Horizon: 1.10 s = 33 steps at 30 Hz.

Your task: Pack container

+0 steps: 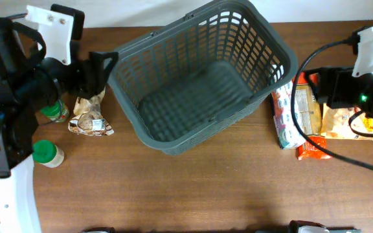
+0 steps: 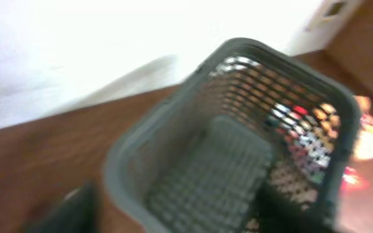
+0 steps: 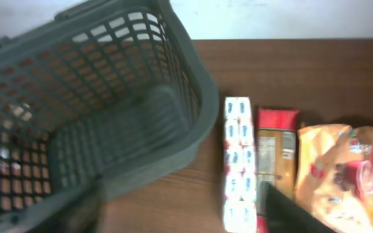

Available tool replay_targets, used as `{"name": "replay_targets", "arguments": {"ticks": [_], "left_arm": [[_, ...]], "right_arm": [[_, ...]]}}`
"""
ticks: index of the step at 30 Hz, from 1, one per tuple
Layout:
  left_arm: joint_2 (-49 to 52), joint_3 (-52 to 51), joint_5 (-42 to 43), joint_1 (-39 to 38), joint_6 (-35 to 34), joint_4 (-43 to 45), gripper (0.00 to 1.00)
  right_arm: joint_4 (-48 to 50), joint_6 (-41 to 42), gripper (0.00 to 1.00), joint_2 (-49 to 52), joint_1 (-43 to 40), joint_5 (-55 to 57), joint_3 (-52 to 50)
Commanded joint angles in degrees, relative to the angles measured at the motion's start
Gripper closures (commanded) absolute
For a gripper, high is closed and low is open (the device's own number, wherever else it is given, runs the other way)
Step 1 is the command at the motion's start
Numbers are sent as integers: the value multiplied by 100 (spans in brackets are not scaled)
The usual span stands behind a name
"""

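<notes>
1. At the middle of the brown wooden table (image 1: 193, 194), toward its far edge, stands the large dark grey plastic shopping basket (image 1: 238, 39), rectangular with slotted lattice sides; it sits upright and askew to the table edge, its slotted floor in plain view.
2. Just left of the basket, the left gripper (image 2: 180, 207) hangs near the rim's left corner; the left wrist view is blurred, yet its two dark fingers (image 2: 76, 207) show at the bottom corners, spread wide apart with nothing between them.
3. Near that arm, on the left of the table, lie a crumpled tan and white snack packet (image 1: 89, 118) and two small green-lidded jars (image 1: 46, 153), one farther, one nearer; all stand apart from the basket.
4. On the right, the right gripper (image 3: 177, 200) hovers beside the basket's right wall; its fingers (image 3: 283, 210) are parted and hold nothing.
5. Right of the basket lie a long white and blue packet (image 3: 238, 162) just beside the wall, then a red and tan box (image 3: 276, 152) touching it, then an orange crinkly bag (image 3: 342, 175) farthest right.
</notes>
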Motion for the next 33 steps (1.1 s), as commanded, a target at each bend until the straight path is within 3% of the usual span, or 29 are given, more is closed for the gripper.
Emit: {"name": "replay_targets", "arguments": {"ticks": [1, 3, 7, 12, 19, 27, 30, 33], "left_arm": [[17, 70, -243, -688, -57, -566, 98], [92, 70, -1241, -1644, 111, -907, 98], [310, 68, -2686, -3259, 109, -1453, 98], [907, 68, -2844, -4282, 107, -2188, 98], [1381, -42, -2111, -4656, 286, -2520, 98], [1412, -997, -1633, -4671, 564, -2522, 98], [1412, -1355, -1729, -4666, 647, -2487, 98], [1412, -1674, -2975, -4651, -155, -2190, 98]], "right_arm": [[157, 575, 80, 299, 39, -140, 107], [302, 894, 96, 544, 39, -144, 107], [387, 981, 96, 1045, 225, -317, 107], [662, 981, 96, 1565, 693, -374, 107], [846, 984, 96, 1963, 970, -225, 107], [525, 979, 96, 2162, 970, -221, 101], [439, 979, 96, 2162, 973, -190, 101], [162, 979, 96, 2162, 970, -129, 96]]}}
